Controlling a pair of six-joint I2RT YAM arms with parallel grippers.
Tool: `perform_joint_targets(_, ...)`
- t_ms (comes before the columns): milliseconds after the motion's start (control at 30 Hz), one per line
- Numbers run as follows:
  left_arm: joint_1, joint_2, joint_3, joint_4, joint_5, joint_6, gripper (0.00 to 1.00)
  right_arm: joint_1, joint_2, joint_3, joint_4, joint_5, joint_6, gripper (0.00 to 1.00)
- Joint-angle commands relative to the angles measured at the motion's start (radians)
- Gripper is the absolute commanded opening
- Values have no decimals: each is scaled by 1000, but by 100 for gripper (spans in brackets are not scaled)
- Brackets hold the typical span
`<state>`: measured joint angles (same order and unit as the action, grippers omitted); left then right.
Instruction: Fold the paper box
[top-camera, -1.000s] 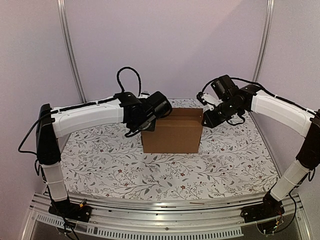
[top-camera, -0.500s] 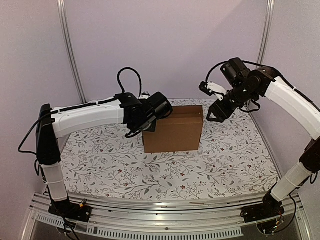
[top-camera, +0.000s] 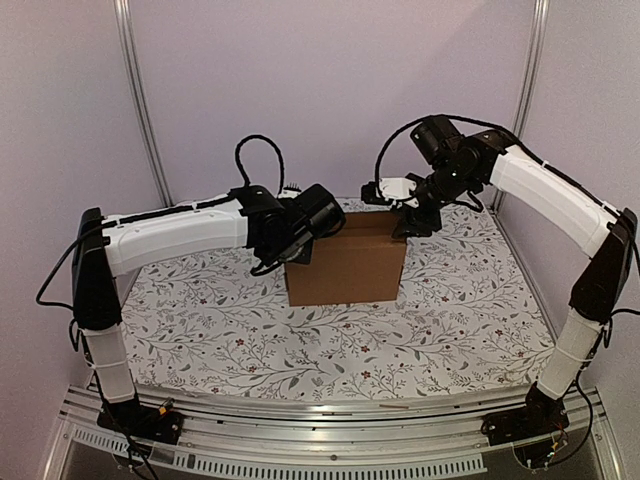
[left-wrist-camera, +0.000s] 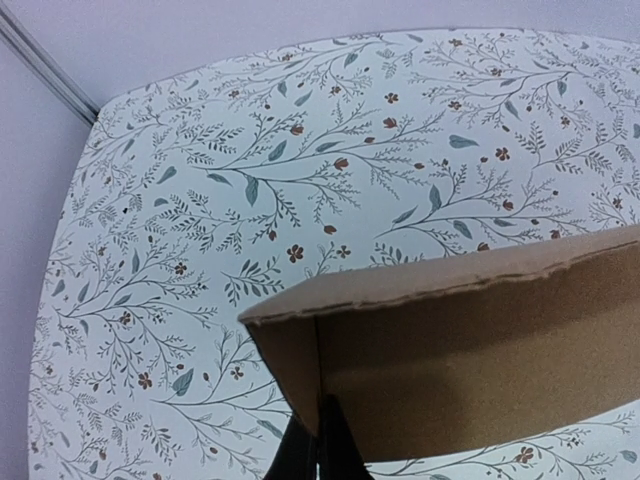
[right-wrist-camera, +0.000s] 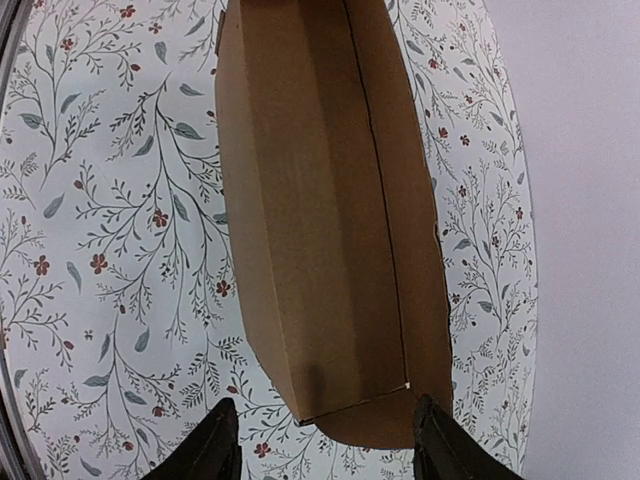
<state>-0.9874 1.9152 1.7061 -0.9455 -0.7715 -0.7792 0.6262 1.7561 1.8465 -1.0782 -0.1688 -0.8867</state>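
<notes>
The paper box (top-camera: 345, 270) is plain brown cardboard and stands upright in the middle of the flowered table. My left gripper (top-camera: 300, 250) is at its upper left corner. In the left wrist view its dark fingers (left-wrist-camera: 318, 440) are shut on the upper edge of the box's side wall (left-wrist-camera: 290, 370). My right gripper (top-camera: 410, 222) hovers over the box's upper right end, apart from it. From the right wrist, the box (right-wrist-camera: 320, 200) runs lengthwise below the right gripper (right-wrist-camera: 325, 445), which is open, its fingers (right-wrist-camera: 205, 450) straddling the near end with nothing held.
A flowered cloth (top-camera: 200, 330) covers the table. Metal posts (top-camera: 140, 100) stand at the back left and back right against lilac walls. An aluminium rail (top-camera: 320, 420) runs along the near edge by the arm bases.
The right arm has swung up and leftward from beside the box's right end to above it, and its jaws have opened wider. The left arm and its grip have stayed put.
</notes>
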Motion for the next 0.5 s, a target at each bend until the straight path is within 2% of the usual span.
perform_joint_targets(0,-11,32,-28,-85,97,24,0,7,28,30,64,12,-140,56)
perform_joint_targets(467,-11,30,-30,-81,94,30,0,7,72,36,170,11,-174,56)
